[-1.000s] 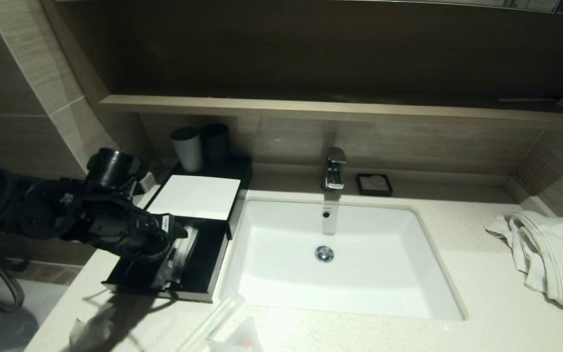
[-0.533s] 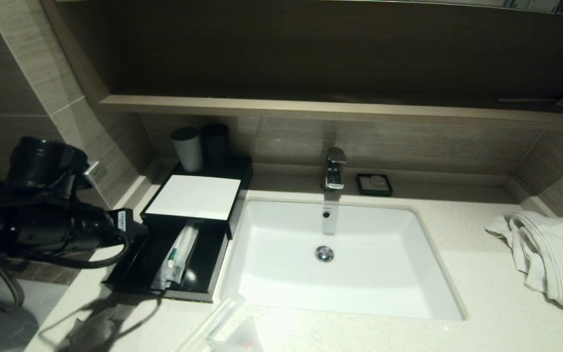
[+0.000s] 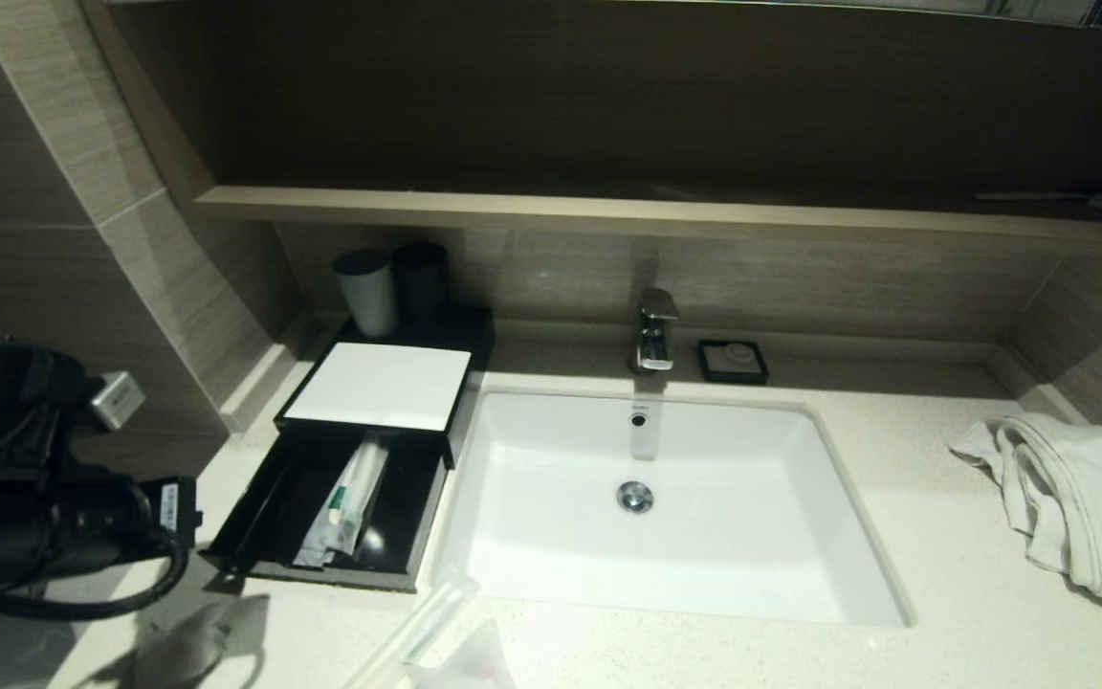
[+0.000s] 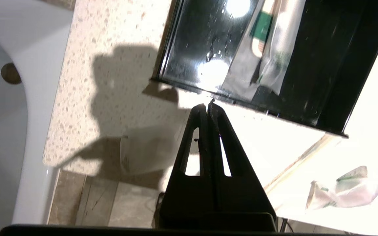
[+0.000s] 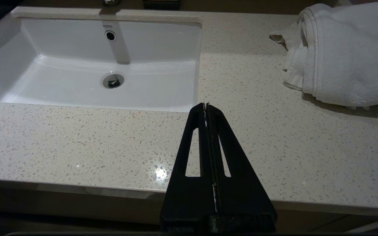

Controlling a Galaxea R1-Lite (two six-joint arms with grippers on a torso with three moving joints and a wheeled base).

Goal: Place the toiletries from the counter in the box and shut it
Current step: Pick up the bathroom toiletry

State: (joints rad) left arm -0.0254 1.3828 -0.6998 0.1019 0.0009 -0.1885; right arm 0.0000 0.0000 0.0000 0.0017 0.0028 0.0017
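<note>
The black box [image 3: 379,388] with its white top panel stands left of the sink, its front drawer [image 3: 264,522] pulled out. Wrapped toiletries [image 3: 345,502] lie in the drawer, one with a green mark [image 4: 267,55]. On the counter [image 3: 943,593] near the front edge lie a clear wrapped stick [image 3: 417,627], a packet [image 3: 465,665] and a small packet [image 3: 183,651] in shadow. My left arm [image 3: 54,517] hangs left of the drawer, off the counter's left edge. The left gripper [image 4: 208,106] is shut and empty, just before the drawer's front. The right gripper [image 5: 206,105] is shut and empty over the counter's front edge.
A white sink basin [image 3: 551,536] with a chrome tap [image 3: 654,330] fills the middle. A folded white towel [image 3: 1077,498] lies far right. A small black soap dish [image 3: 733,361] sits behind the basin. Two cups [image 3: 367,290] stand behind the box, under a wooden shelf [image 3: 608,215].
My left arm has drawn back to the left, away from over the drawer, and its jaws have closed. The wrapped toiletries stay lying in the drawer.
</note>
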